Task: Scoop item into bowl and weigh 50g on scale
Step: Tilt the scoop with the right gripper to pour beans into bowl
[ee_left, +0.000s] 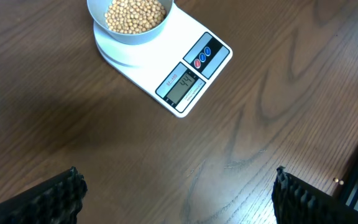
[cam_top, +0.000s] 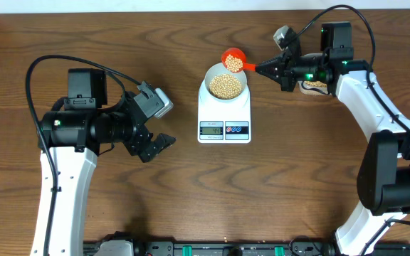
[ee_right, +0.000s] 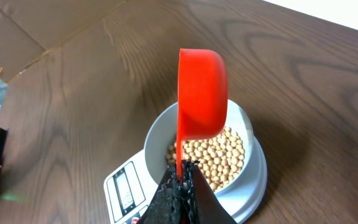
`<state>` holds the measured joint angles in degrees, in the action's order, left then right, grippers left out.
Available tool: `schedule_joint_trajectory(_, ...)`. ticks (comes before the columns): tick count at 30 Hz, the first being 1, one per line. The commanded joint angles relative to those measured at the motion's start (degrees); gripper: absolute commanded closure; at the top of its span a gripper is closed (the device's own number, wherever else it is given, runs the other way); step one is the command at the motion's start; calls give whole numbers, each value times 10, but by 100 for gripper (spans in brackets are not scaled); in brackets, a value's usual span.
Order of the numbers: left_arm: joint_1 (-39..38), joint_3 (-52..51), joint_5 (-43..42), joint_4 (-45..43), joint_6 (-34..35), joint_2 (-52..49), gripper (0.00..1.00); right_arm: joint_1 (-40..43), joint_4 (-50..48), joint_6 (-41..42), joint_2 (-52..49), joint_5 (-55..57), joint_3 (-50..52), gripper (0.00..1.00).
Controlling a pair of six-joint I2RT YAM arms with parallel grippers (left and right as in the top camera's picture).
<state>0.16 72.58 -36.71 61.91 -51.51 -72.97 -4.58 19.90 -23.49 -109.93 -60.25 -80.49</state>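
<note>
One left gripper (cam_top: pixel 159 145) hangs wide open over the table (cam_top: pixel 119 43), holding nothing. One bowl (cam_top: pixel 211 75) sits on one scale (cam_top: pixel 224 114), holding many beans (cam_top: pixel 225 87). One red scoop (cam_top: pixel 233 60), tipped above the bowl, is pinched tight by the right gripper (cam_top: pixel 260 69).

Red scoop (cam_top: pixel 233 60) tipped sideways; brown wooden table (cam_top: pixel 191 203).
</note>
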Motion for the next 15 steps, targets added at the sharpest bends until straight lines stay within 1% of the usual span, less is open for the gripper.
schedule_joint_trajectory(1, 2, 11, 3, 2, -10, -3, 2, -5, 5, -6, -3, -12, 0, 99)
schedule_joint_trajectory(3, 2, 11, 3, 2, -10, -3, 2, -5, 2, -5, -3, -8, 0, 99)
schedule_joint_trajectory(6, 2, 11, 3, 2, -10, -3, 2, -3, -6, -6, -3, -52, 0, 99)
schedule_joint_trajectory(9, 2, 11, 3, 2, -10, -3, 2, -5, -4, -6, -3, -1, 0, 99)
schedule_joint_trajectory(12, 2, 11, 3, 2, -10, -3, 2, -3, -9, -6, -3, -36, 0, 99)
schedule_joint_trajectory(15, 2, 11, 3, 2, -10, -3, 2, -3, -4, -6, -3, -13, 0, 99)
